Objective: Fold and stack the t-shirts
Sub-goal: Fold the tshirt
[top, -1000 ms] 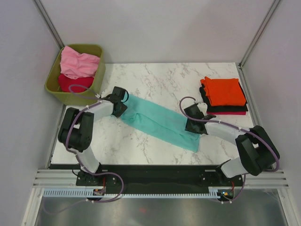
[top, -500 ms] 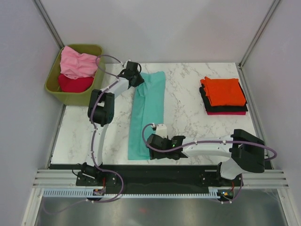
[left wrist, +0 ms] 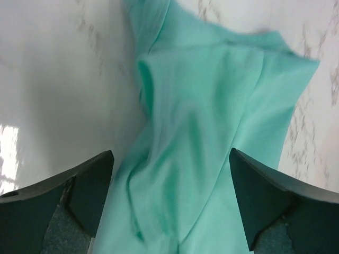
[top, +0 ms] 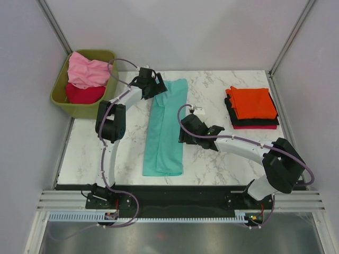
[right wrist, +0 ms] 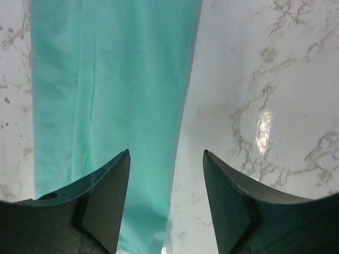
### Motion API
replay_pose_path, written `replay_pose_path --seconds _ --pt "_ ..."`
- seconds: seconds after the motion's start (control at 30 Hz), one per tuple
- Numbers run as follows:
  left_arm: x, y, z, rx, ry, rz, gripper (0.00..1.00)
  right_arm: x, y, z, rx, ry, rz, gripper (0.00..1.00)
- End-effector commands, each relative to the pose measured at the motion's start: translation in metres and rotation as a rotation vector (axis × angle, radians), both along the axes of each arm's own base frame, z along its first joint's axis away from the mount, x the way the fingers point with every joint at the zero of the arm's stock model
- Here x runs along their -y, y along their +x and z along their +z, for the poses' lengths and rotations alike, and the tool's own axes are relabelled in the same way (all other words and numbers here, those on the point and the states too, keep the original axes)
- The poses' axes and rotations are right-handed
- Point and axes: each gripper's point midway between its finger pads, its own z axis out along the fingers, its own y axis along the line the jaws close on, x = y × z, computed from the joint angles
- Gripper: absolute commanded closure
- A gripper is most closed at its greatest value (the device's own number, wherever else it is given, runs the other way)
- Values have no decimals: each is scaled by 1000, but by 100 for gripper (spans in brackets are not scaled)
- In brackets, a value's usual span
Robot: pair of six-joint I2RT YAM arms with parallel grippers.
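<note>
From the teal shirt (top: pixel 164 132), the bare marble table (top: pixel 209 87) lies open toward 1 o'clock — up to the folded stack (top: pixel 253 106) at 2. The left arm (top: pixel 108 124) fences 9 o'clock, the olive bin (top: pixel 79 109) blocks 10 — the right arm (top: pixel 243 148) crosses 4.

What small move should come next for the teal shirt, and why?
Probably close the left end effector on the teal shirt's far end to fold it nearward: the shirt lies as a long strip beneath its open jaws.
</note>
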Motion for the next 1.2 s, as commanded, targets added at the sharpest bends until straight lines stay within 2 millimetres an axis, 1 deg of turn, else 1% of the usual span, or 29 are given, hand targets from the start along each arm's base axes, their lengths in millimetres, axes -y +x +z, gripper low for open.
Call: replay_pose_path --seconds 0.0,0.03,0.07,0.1,0.13,0.17,0.23,0.27,0.33,0.37,0.43,0.47,0.5,0.53,0.6,0.63,0.73,0.77,0.8,0.83,0.87,0.9,0.93,0.97,1.0,1.07,1.1,1.13,1.17 --pt "-8 -32 63 38 -49 -40 1 -20 7 -7 3 72 121 35" --pt "-8 -43 85 55 -75 -30 1 -23 3 -11 -13 86 141 36" --pt "-10 -53 89 49 -84 -23 1 -33 -2 -14 -28 127 178 37" --pt "-14 -73 70 -5 -84 -10 2 -31 -8 -25 -47 128 190 37" --pt "-16 -85 69 -15 -87 -7 2 -29 -9 -29 -48 129 185 37" --pt "-24 -107 72 -22 -83 8 3 -30 -7 -31 -35 136 179 37" --pt "-29 -131 73 -35 -91 38 4 -27 -4 -42 -40 106 174 37" --pt "-36 -157 67 -60 -92 41 5 -29 1 -42 -36 102 173 38" --pt "-37 -183 66 -66 -103 44 7 -28 8 -46 -49 91 174 38" --pt "-43 -207 63 -75 -99 42 8 -26 10 -52 -60 75 169 37" --pt "-48 -230 57 -76 -76 50 8 -20 22 -55 -60 64 140 33" --pt "-54 -250 40 -107 -55 54 8 -16 27 -58 -64 59 129 30" --pt "-54 -257 52 -60 -74 51 8 -12 38 -57 -67 69 108 29" --pt "-59 -273 36 -80 -64 49 8 -9 43 -63 -75 64 101 28" --pt "-62 -285 39 -48 -84 43 8 -2 63 -62 -73 87 85 28" --pt "-64 -294 28 -56 -85 35 8 -3 74 -65 -72 90 80 30" --pt "-65 -300 25 -30 -84 11 9 10 98 -79 -108 102 38 34" --pt "-64 -301 28 -21 -90 2 9 7 113 -71 -88 125 28 35" --pt "-61 -301 33 -4 -96 -16 10 16 124 -81 -99 119 -4 35" --pt "-61 -301 34 9 -97 -20 10 15 130 -81 -106 138 0 36" --pt "-61 -301 36 20 -103 -23 10 15 147 -73 -84 159 -11 36" --pt "-58 -302 36 20 -115 -35 11 15 156 -74 -84 170 -15 37" --pt "-58 -305 33 18 -119 -41 11 17 161 -88 -113 161 -19 39" --pt "-56 -306 33 16 -128 -46 11 17 179 -80 -94 187 -31 41" --pt "-54 -308 31 7 -136 -56 11 18 183 -94 -121 188 -40 43" --pt "-53 -307 32 5 -136 -64 12 20 203 -91 -110 215 -54 53" --pt "-53 -307 32 9 -136 -63 12 20 206 -104 -129 215 -58 54" --pt "-53 -307 32 7 -136 -63 12 19 210 -107 -134 217 -54 55" --pt "-53 -307 32 7 -140 -64 12 15 221 -101 -120 229 -51 60"
